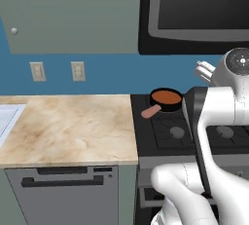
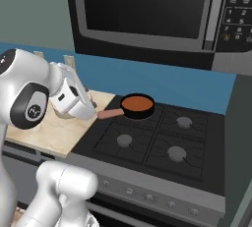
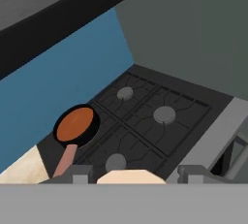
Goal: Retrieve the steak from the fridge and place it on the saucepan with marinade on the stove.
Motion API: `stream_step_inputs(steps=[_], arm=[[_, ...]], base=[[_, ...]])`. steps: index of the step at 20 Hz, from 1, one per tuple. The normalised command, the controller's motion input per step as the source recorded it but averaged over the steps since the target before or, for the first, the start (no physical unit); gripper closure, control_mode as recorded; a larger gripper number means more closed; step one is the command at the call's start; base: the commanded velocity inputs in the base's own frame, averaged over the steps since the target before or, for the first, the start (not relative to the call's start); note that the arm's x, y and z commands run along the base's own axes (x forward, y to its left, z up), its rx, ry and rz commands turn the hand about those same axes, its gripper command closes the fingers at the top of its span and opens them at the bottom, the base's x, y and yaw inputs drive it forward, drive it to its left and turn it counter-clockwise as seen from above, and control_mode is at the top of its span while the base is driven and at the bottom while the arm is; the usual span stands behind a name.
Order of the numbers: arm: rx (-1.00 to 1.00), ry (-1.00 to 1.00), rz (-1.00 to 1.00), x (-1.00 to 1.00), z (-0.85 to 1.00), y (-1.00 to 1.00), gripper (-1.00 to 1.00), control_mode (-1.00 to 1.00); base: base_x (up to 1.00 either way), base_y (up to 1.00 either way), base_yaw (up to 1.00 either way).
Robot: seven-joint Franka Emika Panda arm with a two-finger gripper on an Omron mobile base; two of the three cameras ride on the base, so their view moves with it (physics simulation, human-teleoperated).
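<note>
Item 1, far left: a pale sink edge (image 1: pixel 8 117) is noted at the left border of the left base view, set into the marble-patterned table (image 1: pixel 73 126). Two wall outlets (image 1: pixel 78 71) are mounted on the blue backsplash above it, and a grey dishwasher front (image 1: pixel 63 190) is fitted below.

Item 2, centre: the stove (image 2: pixel 147 147) is recorded just beside the table's right end, with four grey burners under dark grates and a knob panel along its front.

Item 3: the saucepan (image 2: pixel 137 106) is seated on the rear burner nearest the table, its pinkish-tan handle (image 2: pixel 109 114) directed toward the table. The marinade (image 2: pixel 137 103) is seen as a smooth orange-brown disc inside the rim, with nothing lying on it.

Item 4, above: a black microwave (image 2: pixel 147 10) is hung over the stove.

Item 5, right: a grey panel (image 3: pixel 193 29) is noted beside the stove in the hand view; it is judged likely to be the fridge side, though that cannot be confirmed.

Item 6: the gripper (image 3: pixel 131 173) is held above the stove front. A pale tan, flat shape (image 3: pixel 131 176) is seen between the dark tips; whether it is the steak, and whether the jaws are clamped on it, cannot be told.

Progress, judged: placement on the marinade is not yet done. If the pale shape is the steak, retrieval is complete and only carrying to the pan and releasing remain.
</note>
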Motion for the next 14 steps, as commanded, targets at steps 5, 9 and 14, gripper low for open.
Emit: stream_step_inputs(steps=[5,9,14], arm=[[0.0,0.0,0.1,0.0,0.0,0.0,1.0,-1.0],[0.0,0.01,0.12,0.0,0.0,0.0,1.0,-1.0],[0.0,0.0,0.07,0.0,0.0,0.0,1.0,-1.0]], base=[[0.0,0.0,0.0],[0.0,0.0,0.0],[0.0,0.0,0.0]])
